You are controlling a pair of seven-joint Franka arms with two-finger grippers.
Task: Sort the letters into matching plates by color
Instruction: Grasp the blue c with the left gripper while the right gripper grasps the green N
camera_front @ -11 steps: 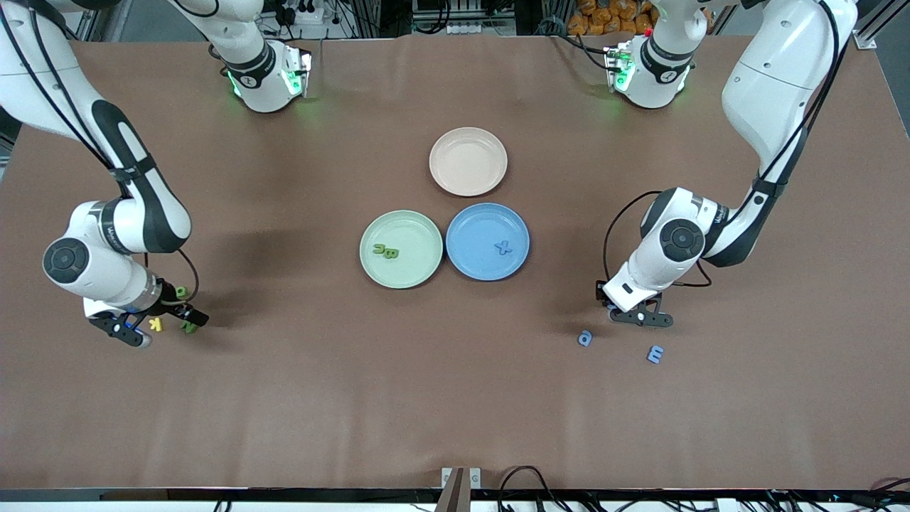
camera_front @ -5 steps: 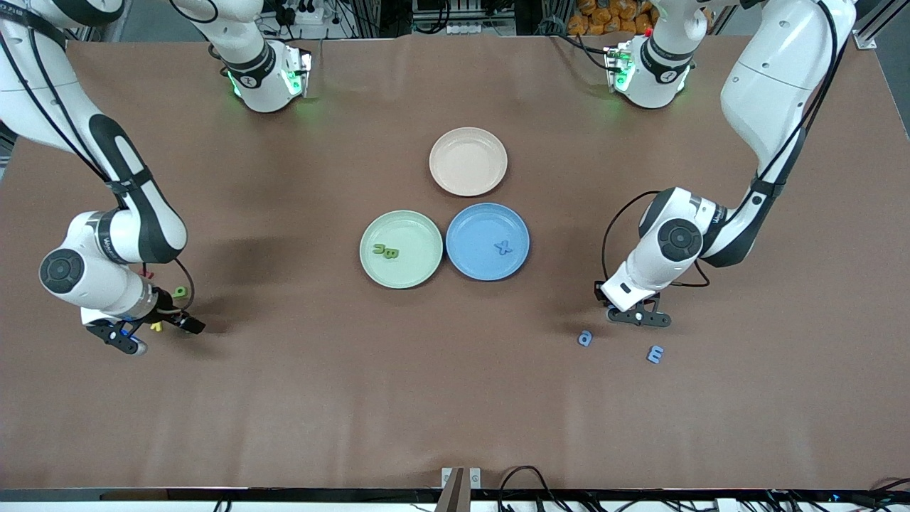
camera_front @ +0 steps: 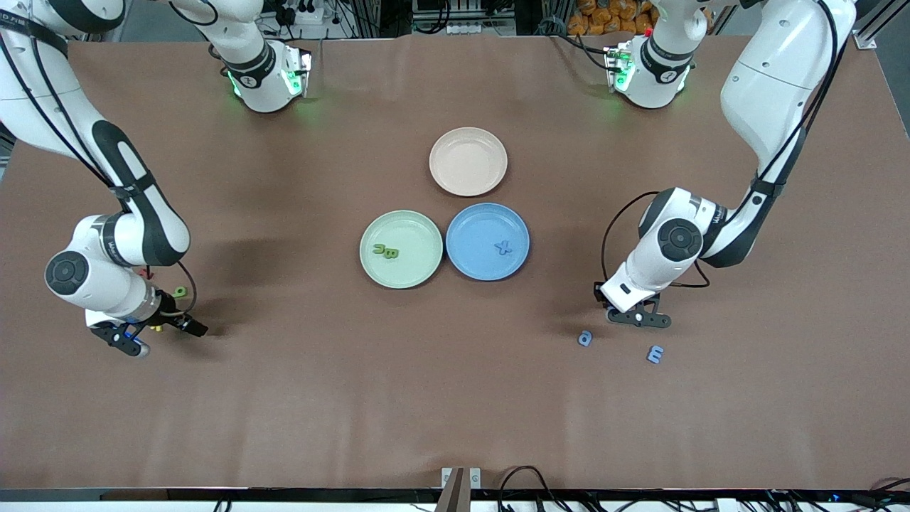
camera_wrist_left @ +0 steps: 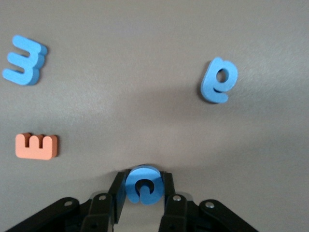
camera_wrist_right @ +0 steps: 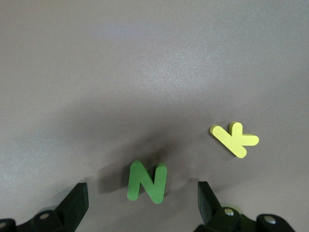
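Blue foam c [camera_wrist_left: 143, 185] pinched in left claw [camera_wrist_left: 143, 193]; right claw [camera_wrist_right: 140, 203] gapes over green N [camera_wrist_right: 147, 182].

The left gripper [camera_front: 638, 317] hangs low at the left arm's end of the table, elbow bent, fingers [camera_wrist_left: 117, 193] closed on a blue letter c [camera_wrist_left: 143, 184] (pinched at its sides). The right gripper [camera_front: 158, 330] sits low at the right arm's end, jaws wide apart.
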